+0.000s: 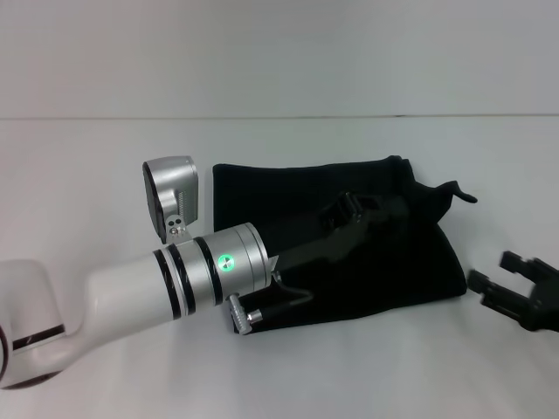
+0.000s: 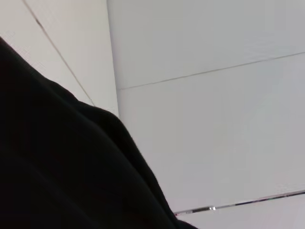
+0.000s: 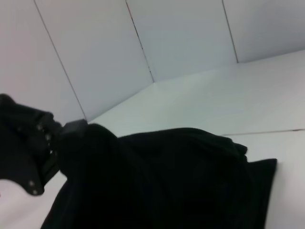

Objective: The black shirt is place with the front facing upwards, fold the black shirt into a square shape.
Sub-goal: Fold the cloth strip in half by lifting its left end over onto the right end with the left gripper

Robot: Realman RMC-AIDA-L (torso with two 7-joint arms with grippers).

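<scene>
1. The black shirt (image 1: 367, 253) lies folded into a rough square mid-table.
2. The left gripper (image 1: 354, 209) rests on it; finger state unclear.
3. The right gripper (image 1: 515, 284), fingers apart, sits right of the shirt.

the head view looks forward and down from above onto the white table (image 1: 105, 367), taking in the whole black shirt (image 1: 262, 188) with the left arm reaching across it. the left wrist view sits very close to the cloth, the black shirt (image 2: 62, 171) filling one corner, and faces out over the table toward the wall panels. the right wrist view looks low across the table at the same black shirt (image 3: 171, 181) from a little farther off, walls behind.
</scene>
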